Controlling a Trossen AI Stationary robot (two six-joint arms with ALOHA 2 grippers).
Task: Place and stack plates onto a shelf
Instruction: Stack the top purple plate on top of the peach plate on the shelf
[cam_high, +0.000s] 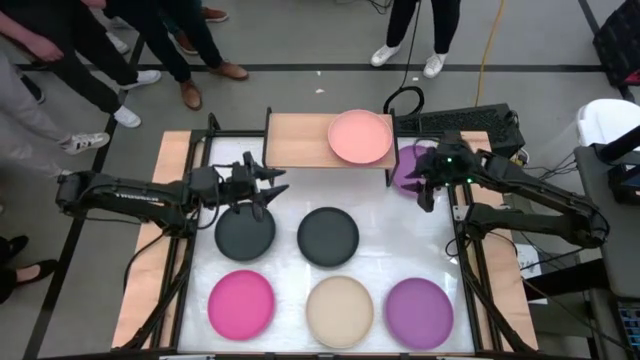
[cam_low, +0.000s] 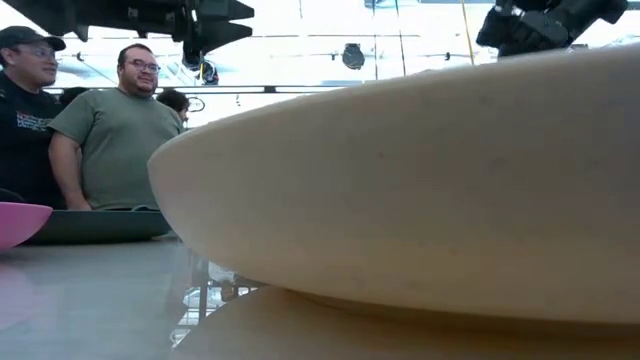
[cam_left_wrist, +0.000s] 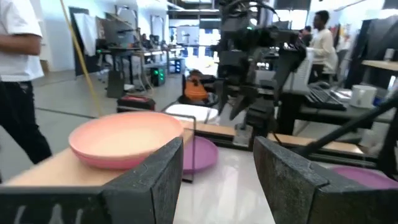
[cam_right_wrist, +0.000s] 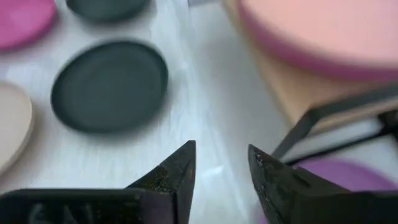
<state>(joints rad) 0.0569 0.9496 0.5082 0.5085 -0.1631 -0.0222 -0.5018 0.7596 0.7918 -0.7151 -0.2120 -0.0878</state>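
Note:
The shelf (cam_high: 300, 140) stands at the table's far middle. The pale pink plate (cam_high: 360, 137) lies on its right half. One purple plate (cam_high: 408, 168) lies on the table by the shelf's right end. Two dark grey plates (cam_high: 245, 232) (cam_high: 327, 236) lie mid-table. A magenta (cam_high: 241, 304), a cream (cam_high: 340, 311) and a purple plate (cam_high: 419, 312) lie along the near edge. My left gripper (cam_high: 268, 190) (cam_left_wrist: 217, 149) hovers open and empty over the left grey plate's far rim. My right gripper (cam_high: 428, 190) (cam_right_wrist: 222, 155) hovers open and empty beside the far purple plate.
People stand beyond the table's far and left sides (cam_high: 150, 50) (cam_low: 115, 130). A keyboard (cam_high: 460, 122) lies behind the shelf's right end. The shelf's left half (cam_high: 295, 140) is bare wood. In the low view the cream plate (cam_low: 420, 180) fills most of the picture.

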